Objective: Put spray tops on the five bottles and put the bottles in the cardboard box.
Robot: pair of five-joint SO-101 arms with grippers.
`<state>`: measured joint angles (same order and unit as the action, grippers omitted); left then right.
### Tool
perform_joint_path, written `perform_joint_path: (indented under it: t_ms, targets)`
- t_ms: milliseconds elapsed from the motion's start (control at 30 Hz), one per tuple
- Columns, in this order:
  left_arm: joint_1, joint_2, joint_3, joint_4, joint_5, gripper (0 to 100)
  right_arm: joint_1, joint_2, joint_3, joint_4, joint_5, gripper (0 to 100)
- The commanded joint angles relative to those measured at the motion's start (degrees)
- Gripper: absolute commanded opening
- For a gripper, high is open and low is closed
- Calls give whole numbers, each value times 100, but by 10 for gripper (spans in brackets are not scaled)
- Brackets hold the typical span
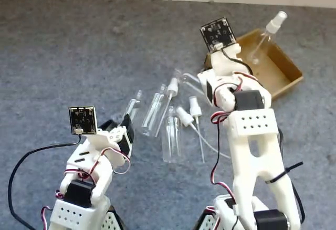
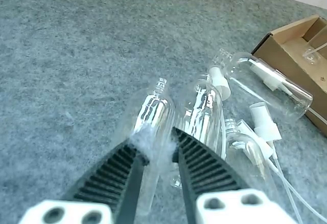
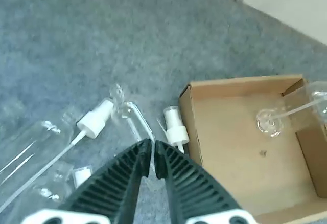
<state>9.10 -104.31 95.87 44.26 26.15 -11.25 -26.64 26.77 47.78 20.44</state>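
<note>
Several clear bottles lie side by side on the grey carpet, without tops. My left gripper [image 2: 157, 143] [image 1: 127, 125] is shut with nothing in it, near the leftmost bottle [image 2: 153, 111] [image 1: 134, 104], which lies flat with its neck pointing away. Loose white spray tops [image 1: 195, 106] with long tubes lie between the bottles and the right arm. My right gripper [image 3: 153, 150] [image 1: 203, 80] is shut with nothing in it, above a bottle [image 3: 134, 119] and a spray top [image 3: 176, 127] beside the cardboard box's [image 3: 230, 86] [image 1: 291, 70] corner. One bottle with a top [image 1: 262, 38] leans inside the box.
The box [image 2: 286, 35] stands at the far right of the carpet. Another spray top [image 3: 94, 121] rests with its tube across a bottle. A pale wall edge runs along the back. Bare carpet stretches to the far left.
</note>
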Motion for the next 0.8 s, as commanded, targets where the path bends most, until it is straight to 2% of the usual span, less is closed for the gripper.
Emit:
perform_joint_path:
  t_ms: [0,167,433,767]
  targets:
    - [-84,-22,119,18,18,39,-145,259,-198,57,70,11]
    - [-84,-22,119,9,18,39,-541,1253,-1262,1138,712,17]
    - [-84,-22,119,18,18,39,-655,3169,-3758,2844,1565,204]
    - [-84,-22,119,18,18,40,-664,5349,-6712,4233,2365,210]
